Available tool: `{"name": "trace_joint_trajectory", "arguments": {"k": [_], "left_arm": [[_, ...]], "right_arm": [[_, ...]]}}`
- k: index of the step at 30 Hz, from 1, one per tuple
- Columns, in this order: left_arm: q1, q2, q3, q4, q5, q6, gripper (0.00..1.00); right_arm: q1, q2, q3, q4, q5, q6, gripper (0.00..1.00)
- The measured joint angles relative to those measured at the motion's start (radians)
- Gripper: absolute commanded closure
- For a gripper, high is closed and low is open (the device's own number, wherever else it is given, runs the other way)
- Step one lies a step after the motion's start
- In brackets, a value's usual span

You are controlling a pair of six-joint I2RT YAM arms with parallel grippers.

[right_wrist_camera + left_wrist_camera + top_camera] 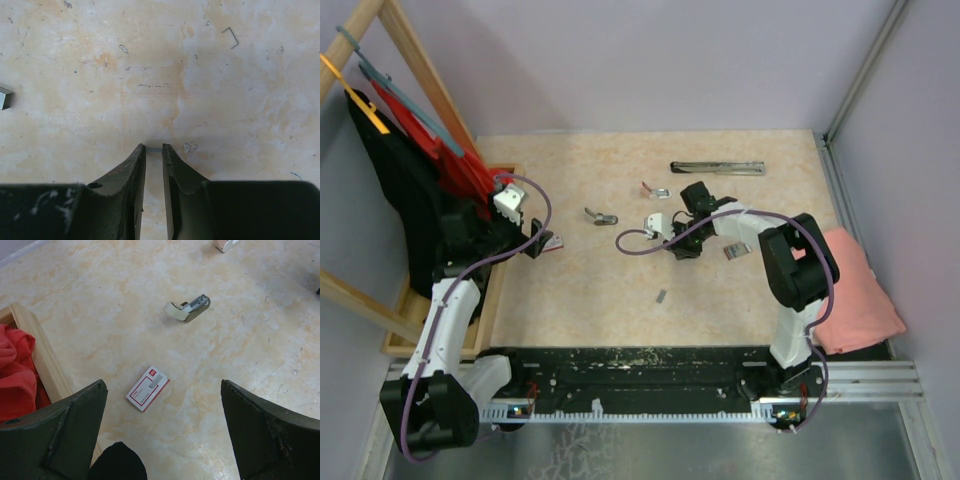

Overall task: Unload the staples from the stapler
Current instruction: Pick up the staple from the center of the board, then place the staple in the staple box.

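From above, the right tool (pixel 685 248) points down at the counter (pixel 580 290), a staple strip (pixel 661 296) loose at its six o'clock. The left tool (pixel 163 383) gapes wide over a staple box (pixel 147 388), with a mini stapler (pixel 190 309) at three. Up close, the right jaws stand narrow around a grey sliver (pixel 155 149); held or not, I can't tell, and it could squirt free.

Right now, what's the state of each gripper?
Left gripper: open, holding nothing.
Right gripper: fingers nearly closed around a short grey staple strip; firm grip cannot be told.
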Motion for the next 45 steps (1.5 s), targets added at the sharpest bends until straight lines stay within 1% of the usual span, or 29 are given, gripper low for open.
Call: {"name": "trace_joint_trajectory", "arguments": {"k": [3, 13, 20, 30, 37, 41, 45], "left_arm": [[0.000, 0.000, 0.000, 0.000, 0.002, 0.000, 0.01], [0.005, 0.000, 0.000, 0.000, 0.006, 0.000, 0.01], [0.005, 0.000, 0.000, 0.000, 0.009, 0.000, 0.01], [0.007, 0.000, 0.000, 0.000, 0.010, 0.000, 0.01], [0.009, 0.000, 0.000, 0.000, 0.014, 0.000, 0.01], [0.009, 0.000, 0.000, 0.000, 0.014, 0.000, 0.01], [0.009, 0.000, 0.000, 0.000, 0.015, 0.000, 0.01]], "right_arm": [[0.000, 0.000, 0.000, 0.005, 0.002, 0.008, 0.83], [0.000, 0.000, 0.000, 0.006, 0.003, 0.029, 0.82], [-0.022, -0.031, 0.005, -0.002, -0.008, 0.085, 0.82], [-0.130, -0.174, 0.024, 0.000, -0.029, 0.225, 0.81], [-0.244, -0.334, -0.095, 0.039, -0.021, 0.276, 0.80], [-0.311, -0.359, -0.158, 0.051, -0.005, 0.296, 0.80], [-0.353, -0.361, -0.213, 0.075, 0.017, 0.326, 0.80]]}}
